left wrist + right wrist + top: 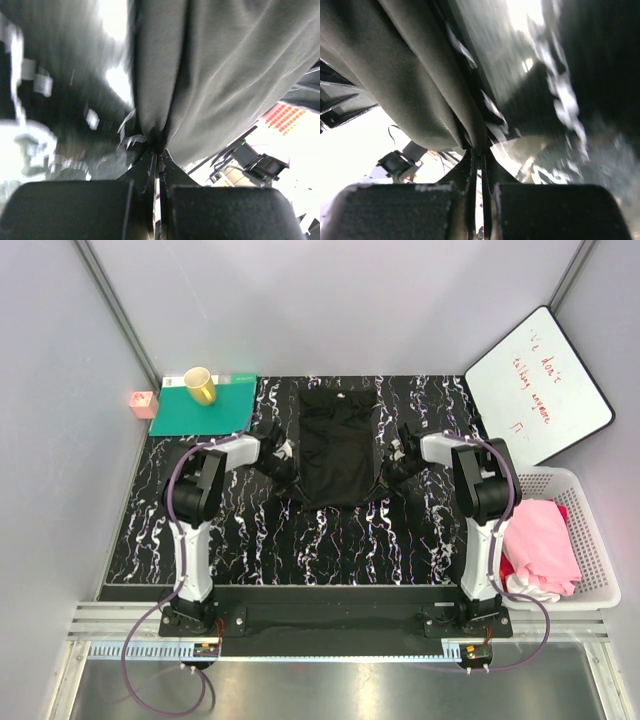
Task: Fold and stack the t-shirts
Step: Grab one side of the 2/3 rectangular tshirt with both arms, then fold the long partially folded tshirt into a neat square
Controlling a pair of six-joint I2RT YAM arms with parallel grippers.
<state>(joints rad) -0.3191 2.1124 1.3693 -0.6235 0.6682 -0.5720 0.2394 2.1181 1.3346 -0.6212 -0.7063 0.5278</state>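
A black t-shirt (340,445) of soft matte cloth, roughly rectangular in shape, lies mid-table on the marbled tabletop (330,540), its long axis running away from the arm bases. The left gripper (283,455) and right gripper (397,462) flank it equally near, each pinched tight on a side edge; a pink t-shirt (540,535) sits in the basket (600,540) to the right

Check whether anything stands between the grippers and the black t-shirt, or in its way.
Nothing visible does. The left gripper and the right gripper each pinch an edge of the black t-shirt, both shut on cloth. The yellow cup on the green mat stands at the far left corner, apart from it.
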